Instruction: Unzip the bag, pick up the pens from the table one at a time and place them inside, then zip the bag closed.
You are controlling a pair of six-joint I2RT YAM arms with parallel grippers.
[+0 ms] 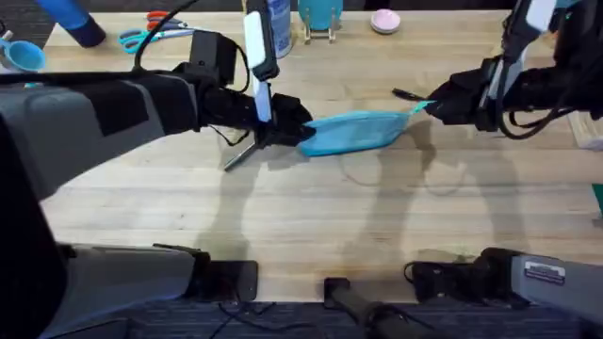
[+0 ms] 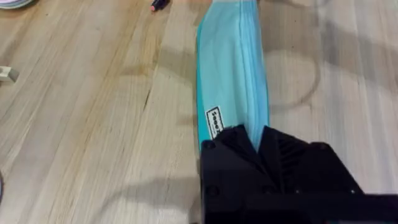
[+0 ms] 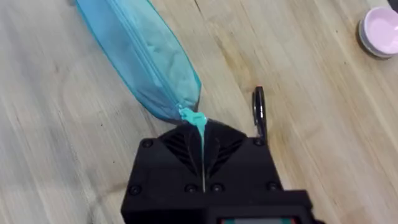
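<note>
The light blue bag [image 1: 353,132] lies lengthwise in the middle of the table [image 1: 311,226]. My left gripper [image 1: 287,127] is shut on its left end; the left wrist view shows the black fingers [image 2: 280,155] clamped over the bag [image 2: 233,62]. My right gripper [image 1: 433,106] is shut on the teal pull tab [image 3: 194,118] at the right end of the bag [image 3: 143,56], whose zipper line looks closed. A black pen [image 1: 407,94] [image 3: 259,109] lies just beyond the right gripper [image 3: 202,134]. A silvery grey pen [image 1: 240,155] lies slanted below the left gripper.
Along the far edge stand teal- and orange-handled scissors [image 1: 151,38], a white bottle with a blue label [image 1: 278,24], a teal holder [image 1: 320,19], a pink dish [image 1: 384,21] [image 3: 380,28] and a blue cup [image 1: 24,55]. Bare wood lies in front of the bag.
</note>
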